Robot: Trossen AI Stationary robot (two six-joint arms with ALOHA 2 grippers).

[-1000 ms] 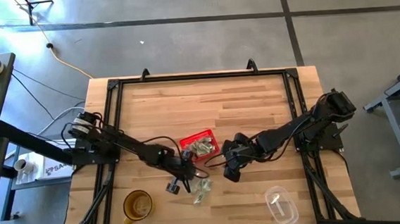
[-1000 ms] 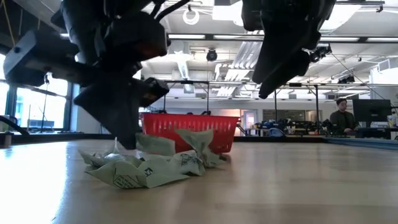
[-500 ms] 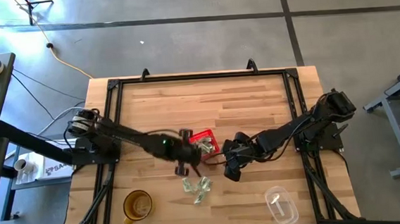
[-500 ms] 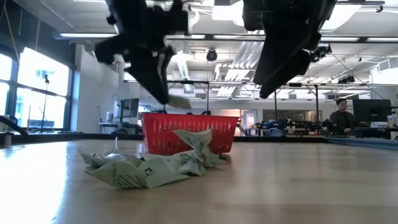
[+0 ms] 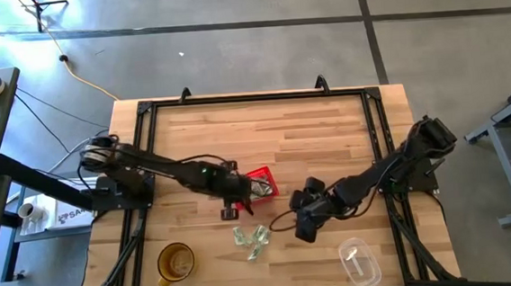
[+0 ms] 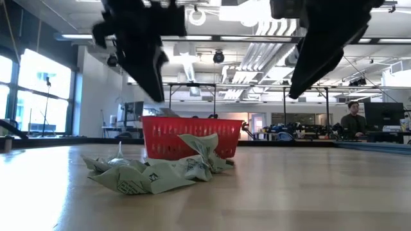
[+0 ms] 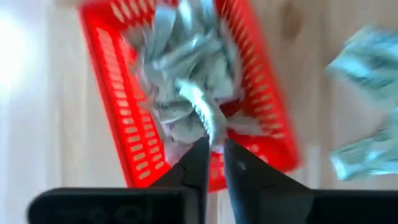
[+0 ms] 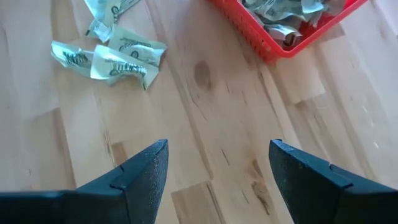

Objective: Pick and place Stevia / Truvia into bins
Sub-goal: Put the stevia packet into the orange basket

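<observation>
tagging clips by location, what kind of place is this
Probably a robotics lab or workshop in a large open industrial room. The low view shows exposed ceiling ducts and a person at a monitor; the high view shows a wooden table on bare concrete floor.

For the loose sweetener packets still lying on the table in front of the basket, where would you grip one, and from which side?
Take a raised, crumpled edge of the loose packets, coming straight down from above: they lie flat in a small heap on the table, so a sideways approach finds little to pinch. The open right gripper sits nearest.
</observation>
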